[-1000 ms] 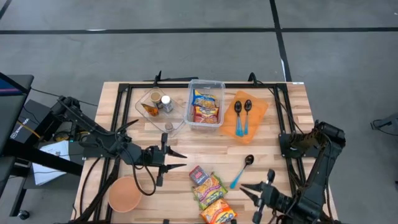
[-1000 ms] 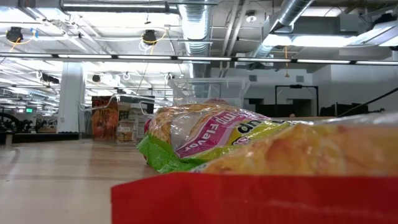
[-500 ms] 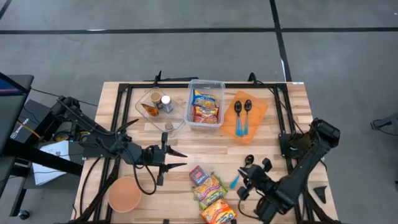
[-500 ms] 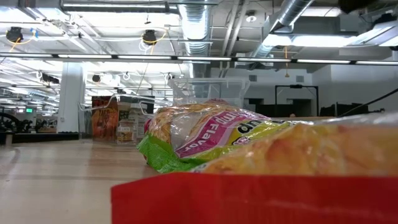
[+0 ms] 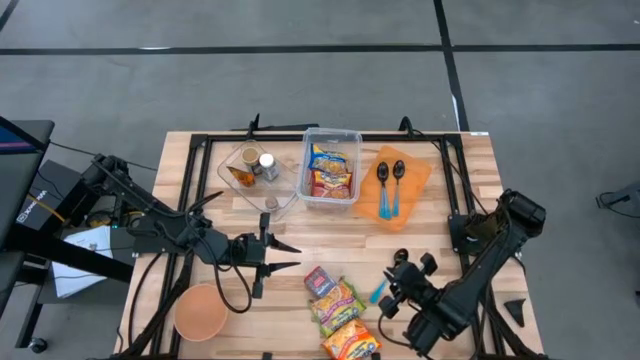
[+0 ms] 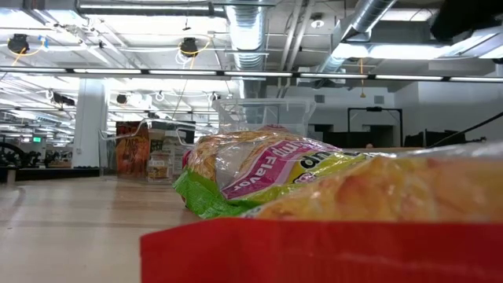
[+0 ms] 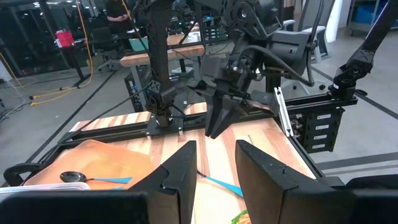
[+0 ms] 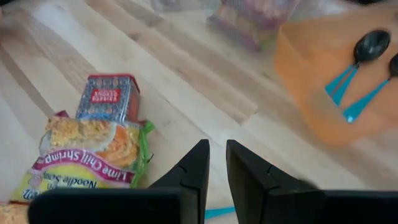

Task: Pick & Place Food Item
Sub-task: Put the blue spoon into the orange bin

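Shrimp noodle packet (image 5: 336, 303) lying flat near the table's front edge, green-edged wrapper with yellow noodles pictured and a pink label band, reads "Noodle Soup" up close (image 8: 87, 152). Touching a small red packet (image 5: 320, 281) behind it and an orange-yellow packet (image 5: 351, 343) in front. Just beside it, right gripper (image 5: 393, 290) with fingers nearly together, holding nothing, over a blue-handled spoon (image 5: 378, 291). Left gripper (image 5: 272, 256) parked mid-table, fingers narrowly apart, empty. Farther back, clear tub (image 5: 331, 166) with more packets, orange mat (image 5: 399, 185).
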